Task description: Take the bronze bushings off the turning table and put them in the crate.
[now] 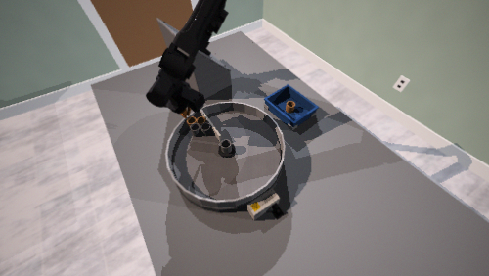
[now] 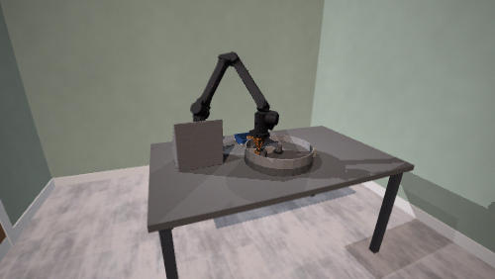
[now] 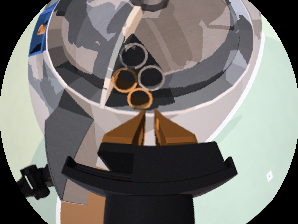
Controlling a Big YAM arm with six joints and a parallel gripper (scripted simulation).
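Observation:
Two bronze bushings (image 1: 192,120) (image 3: 140,99) stand together with two steel bushings (image 1: 205,127) (image 3: 163,77) near the rim of the round turning table (image 1: 254,171) (image 2: 279,165) (image 3: 190,40). A bronze bushing (image 1: 290,106) (image 3: 42,29) stands in the blue crate (image 1: 303,117) (image 2: 241,139) (image 3: 33,46). My gripper (image 1: 185,114) (image 2: 258,148) (image 3: 150,113) is nearly closed, with a narrow gap and nothing seen between its tips. It is at the rim, just beside the nearer bronze bushing in the wrist view. Whether it touches that bushing cannot be told.
A raised rim surrounds the turning table. A thin pale blade (image 1: 212,126) (image 3: 113,62) runs beside the bushings towards the centre post (image 1: 226,146). A tall grey panel (image 1: 212,73) (image 2: 199,145) (image 3: 67,145) stands near the arm. A small white block (image 1: 263,207) with a yellow mark sits outside the rim.

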